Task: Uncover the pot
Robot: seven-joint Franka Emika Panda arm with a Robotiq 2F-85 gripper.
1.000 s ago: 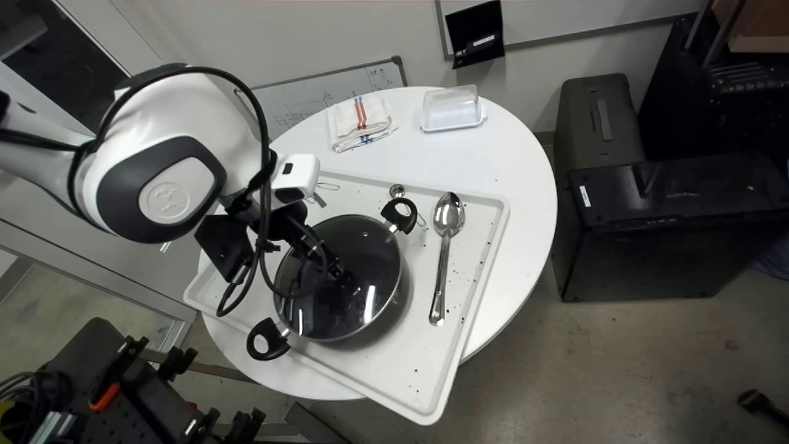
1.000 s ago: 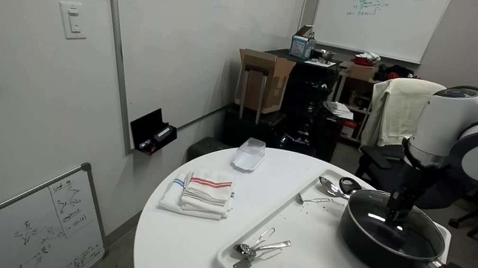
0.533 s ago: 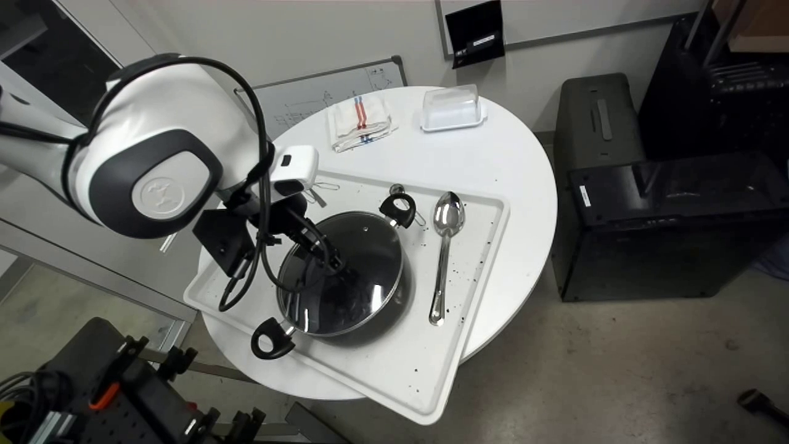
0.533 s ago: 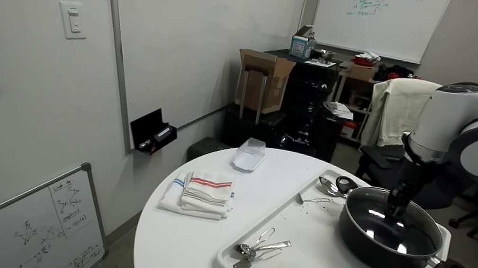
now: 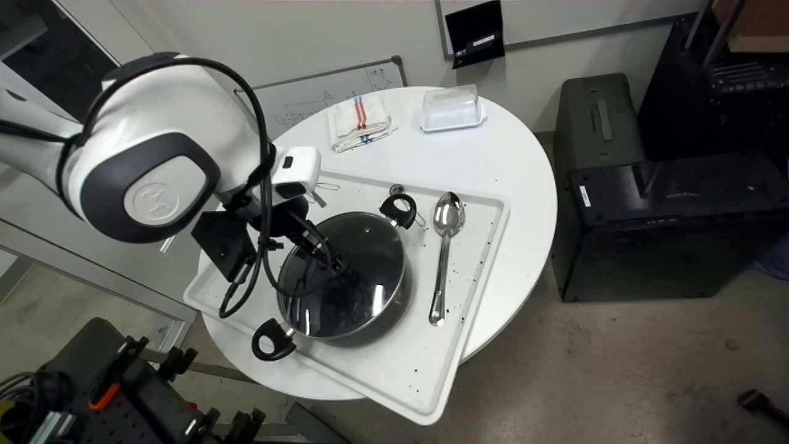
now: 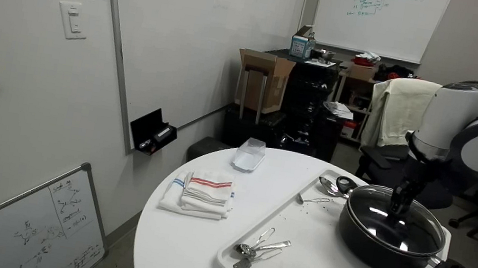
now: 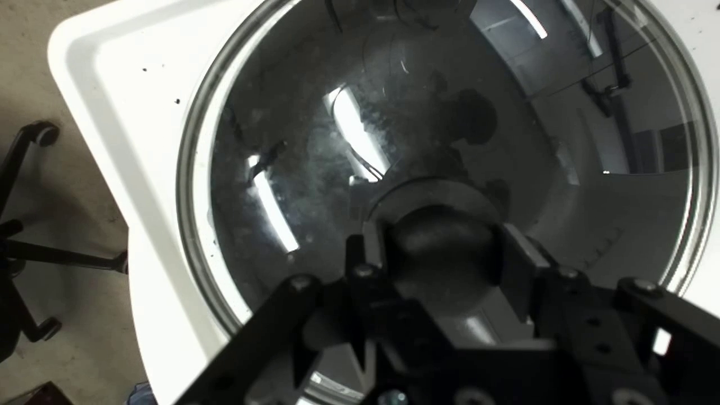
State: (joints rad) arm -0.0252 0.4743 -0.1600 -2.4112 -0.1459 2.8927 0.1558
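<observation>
On the tray stands the black pot [image 6: 373, 257], its two loop handles sticking out on opposite sides. The transparent glass lid [image 5: 370, 246] is over it. In an exterior view a thin second line shows along the near rim, so the lid looks slightly raised at its edge, though the gap is too small to be sure. My gripper [image 7: 447, 253] reaches down to the lid's middle, its two fingers pressed on either side of the dark round knob [image 7: 444, 275]. Both exterior views show the gripper over the lid's centre, with the knob hidden there. The pot's inside is seen only dimly through the glass.
A white tray [image 5: 425, 376] carries the pot and a large metal spoon [image 5: 449, 216] beside it. Several small utensils [image 6: 251, 251] lie near a tray corner. Folded towels [image 5: 360, 120] and a clear-lidded dish [image 5: 453, 111] sit on the round table [image 5: 524, 185] beyond the tray.
The gripper has closed on the knob. The pot has shifted slightly with it, and in the last half second the lid seems to have risen a little while the pot stays put.
</observation>
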